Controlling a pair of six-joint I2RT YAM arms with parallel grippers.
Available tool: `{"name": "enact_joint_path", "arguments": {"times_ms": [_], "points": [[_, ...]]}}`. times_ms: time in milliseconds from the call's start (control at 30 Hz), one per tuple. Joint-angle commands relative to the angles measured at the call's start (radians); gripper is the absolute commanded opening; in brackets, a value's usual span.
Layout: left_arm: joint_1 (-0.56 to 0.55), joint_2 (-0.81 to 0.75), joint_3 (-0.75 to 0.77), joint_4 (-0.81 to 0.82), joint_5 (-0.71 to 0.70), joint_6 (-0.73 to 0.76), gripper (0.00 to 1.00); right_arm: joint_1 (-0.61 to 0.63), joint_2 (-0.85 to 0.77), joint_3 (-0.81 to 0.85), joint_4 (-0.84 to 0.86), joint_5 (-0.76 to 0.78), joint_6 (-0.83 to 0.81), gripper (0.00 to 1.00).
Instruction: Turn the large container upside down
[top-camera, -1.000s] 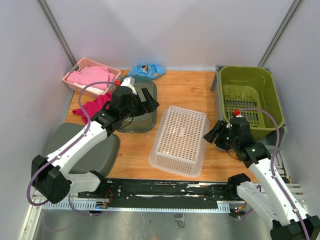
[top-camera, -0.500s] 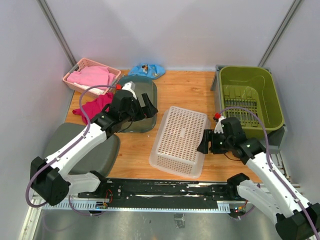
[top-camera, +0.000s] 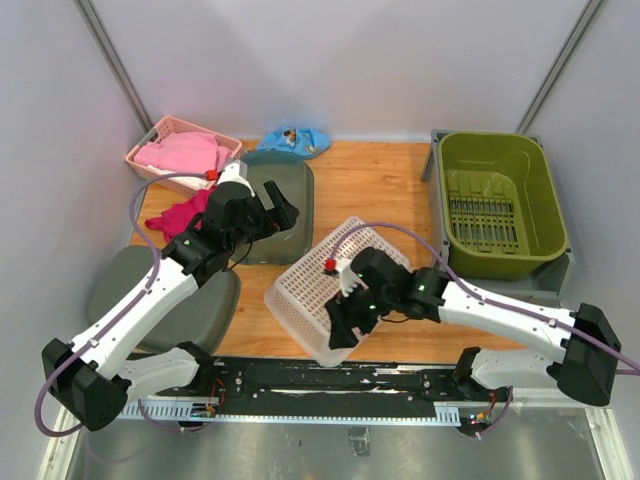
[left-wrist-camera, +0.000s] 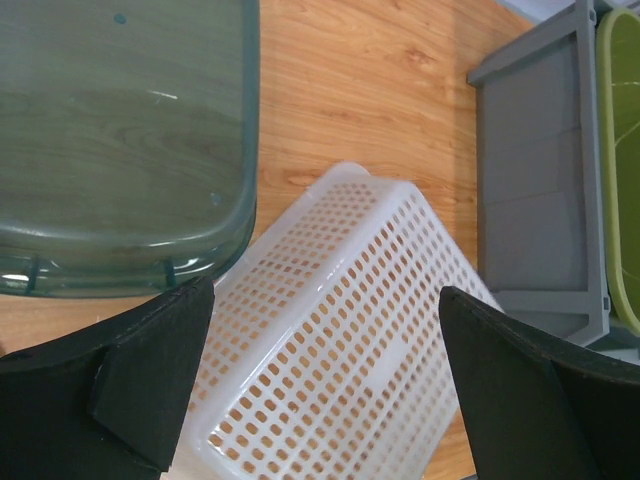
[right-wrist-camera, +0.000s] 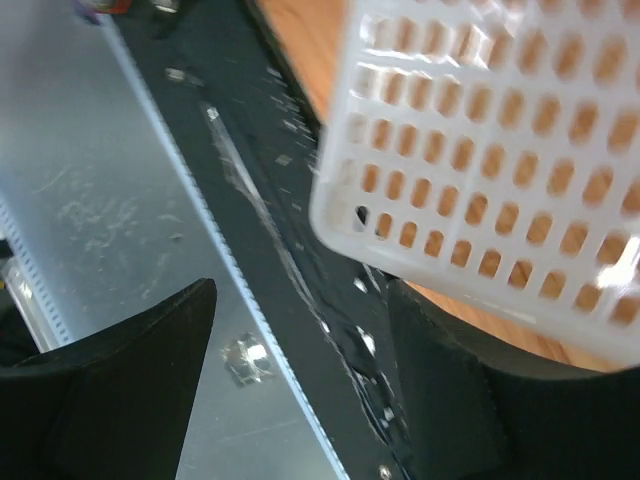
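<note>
the left gripper (top-camera: 272, 218) hangs wide open over a dark translucent tub (top-camera: 290, 182), the right gripper (top-camera: 340, 325) stands open at the near corner of a white mesh basket (top-camera: 345, 262), and the large grey container (top-camera: 437, 152) sits well to its right, holding an olive-green bin (top-camera: 538, 200).

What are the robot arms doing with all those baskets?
The right gripper is open at the near corner of the white mesh basket, which lies skewed. The left gripper, open too, hovers above a smoky see-through tub. The grey crate, with the olive-green bin in it, stands upright; neither arm touches it.
</note>
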Motion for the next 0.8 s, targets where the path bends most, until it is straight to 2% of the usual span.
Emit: {"name": "enact_joint_path", "arguments": {"times_ms": [0, 133, 233, 333, 400, 467, 767], "points": [[-0.002, 0.006, 0.049, -0.024, -0.04, 0.004, 0.99, 0.094, 0.037, 0.21, -0.002, -0.007, -0.155, 0.7], [-0.002, -0.003, 0.05, -0.021, -0.037, 0.01, 0.99, -0.001, -0.044, 0.257, -0.075, 0.249, -0.253, 0.71], [-0.002, -0.001, 0.045, -0.02, -0.021, 0.011, 0.99, -0.193, -0.019, 0.282, -0.084, 0.356, -0.244, 0.72], [-0.003, -0.001, 0.046, -0.019, -0.008, 0.013, 0.99, -0.375, 0.058, 0.326, -0.128, 0.371, -0.184, 0.74], [-0.003, -0.002, 0.049, -0.021, 0.003, 0.022, 0.99, -0.437, 0.095, 0.333, -0.134, 0.365, -0.167, 0.78], [-0.002, 0.0, 0.05, -0.022, 0.008, 0.031, 0.99, -0.465, 0.116, 0.323, -0.137, 0.349, -0.162, 0.81], [-0.002, 0.011, 0.048, 0.009, 0.059, 0.052, 0.99, -0.491, 0.191, 0.227, -0.205, 0.246, -0.162, 0.83]]}}
